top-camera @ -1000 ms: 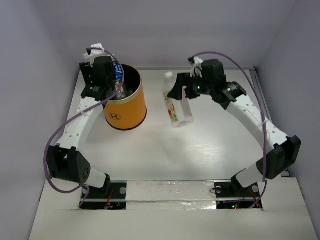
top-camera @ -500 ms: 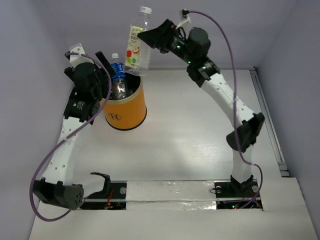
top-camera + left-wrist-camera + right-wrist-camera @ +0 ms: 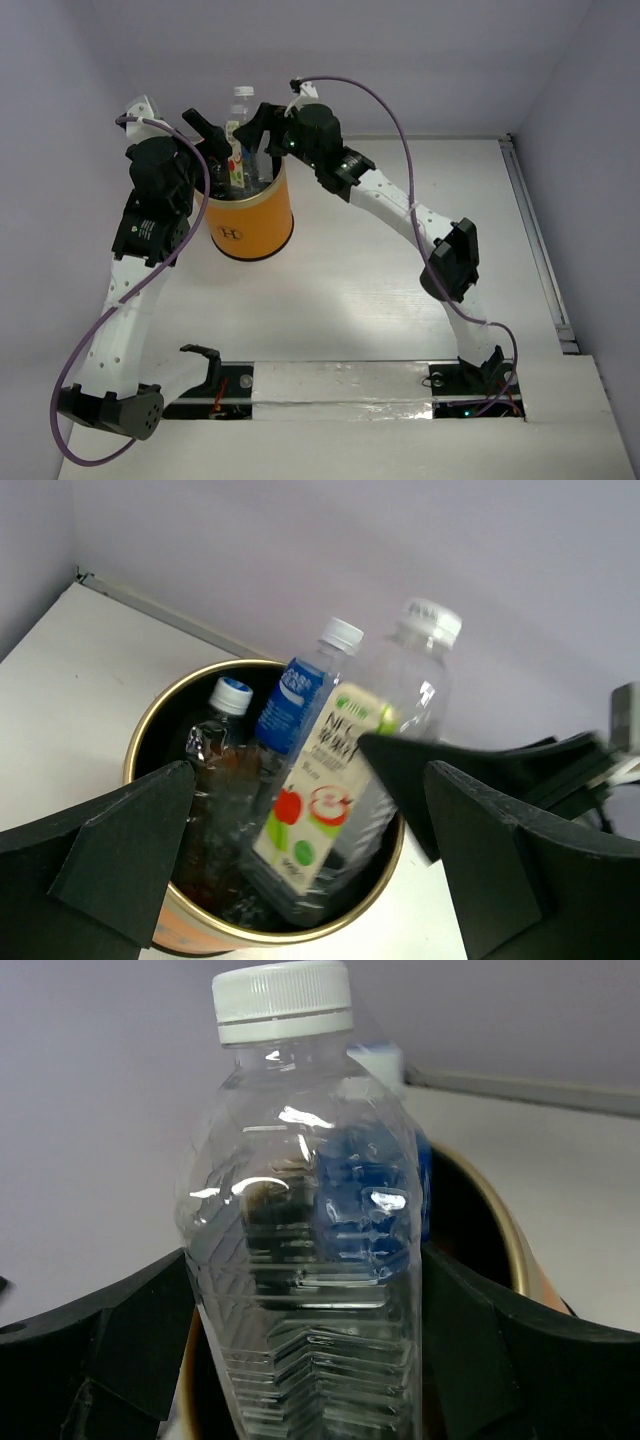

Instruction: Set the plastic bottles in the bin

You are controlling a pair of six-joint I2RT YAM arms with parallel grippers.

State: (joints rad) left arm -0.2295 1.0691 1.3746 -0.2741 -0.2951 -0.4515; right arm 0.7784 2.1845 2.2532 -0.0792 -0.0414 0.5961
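Note:
The orange-yellow bin [image 3: 250,215] stands at the back left with several plastic bottles upright in it. My right gripper [image 3: 258,132] is shut on a clear bottle with a yellow-green label [image 3: 325,795] and a white cap [image 3: 241,95], holding it partly inside the bin. In the right wrist view this bottle [image 3: 310,1260] fills the gap between my right gripper's fingers [image 3: 305,1295]. A blue-labelled bottle [image 3: 300,695] and a darker bottle [image 3: 220,770] stand in the bin. My left gripper [image 3: 215,140] is open and empty above the bin's left rim [image 3: 330,932].
The back wall rises close behind the bin. The right gripper's black fingers [image 3: 400,770] reach over the bin's right rim, close to my left gripper's right finger [image 3: 520,870]. The left wall is near the left arm.
My right arm lifted the yellow-green-labelled bottle off the table at the right, swung it left over the bin and lowered it in. My left gripper drew up and back from the bin.

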